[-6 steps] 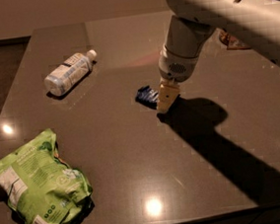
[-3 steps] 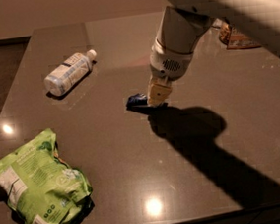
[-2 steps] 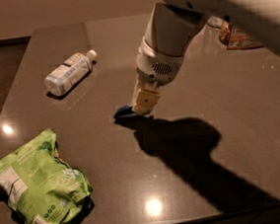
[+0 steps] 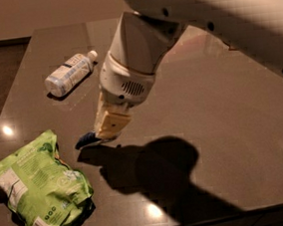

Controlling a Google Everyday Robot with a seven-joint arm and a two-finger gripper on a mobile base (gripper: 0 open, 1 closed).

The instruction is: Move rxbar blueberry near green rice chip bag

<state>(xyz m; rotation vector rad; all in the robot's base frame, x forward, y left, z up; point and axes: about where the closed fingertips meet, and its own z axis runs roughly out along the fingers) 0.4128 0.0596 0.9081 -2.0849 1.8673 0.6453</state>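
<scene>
A clear white-capped bottle [image 4: 70, 74] lies on its side at ten o'clock on the glossy dark surface [image 4: 220, 102], apart from the claw [image 4: 104, 137] toward eight o'clock.

Dim, warm light falls from above, leaving small bright glints on the glossy table [image 4: 220, 102] near its left and front edges. The gripper [image 4: 103, 136], low over the table and clamped on the rxbar blueberry [image 4: 86, 139], casts with the arm [image 4: 211, 8] a heavy shadow frontward.
</scene>
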